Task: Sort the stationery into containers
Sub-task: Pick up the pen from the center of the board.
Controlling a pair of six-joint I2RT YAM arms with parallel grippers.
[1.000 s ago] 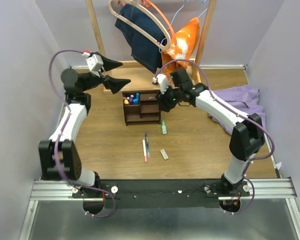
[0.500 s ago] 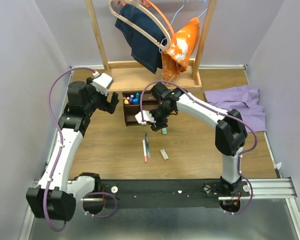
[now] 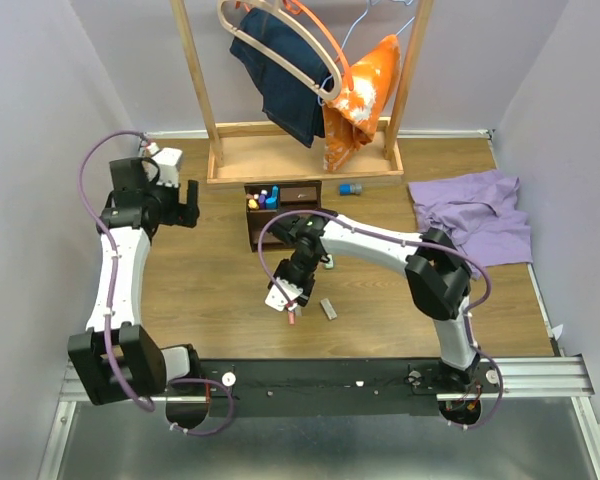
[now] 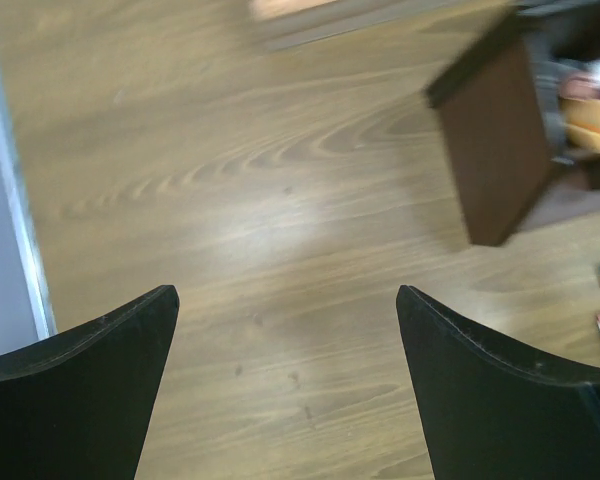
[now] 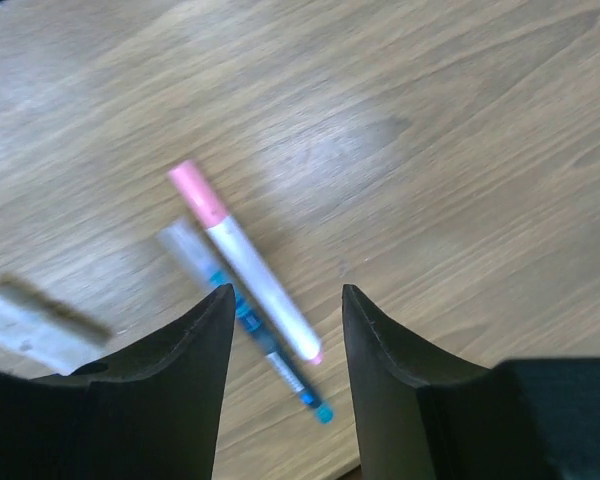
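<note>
Eraser (image 3: pixel 328 308) near pink-capped pen (image 5: pixel 245 265); organizer (image 3: pixel 265 232) beyond; purple cloth (image 3: pixel 475 215) well apart

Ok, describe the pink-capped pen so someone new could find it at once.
Find the dark brown organizer on the table; in front of it, the right gripper hovers open over two pens lying side by side. It is the thicker white pen with a pink cap, not the slim teal-tipped pen beside it.
</note>
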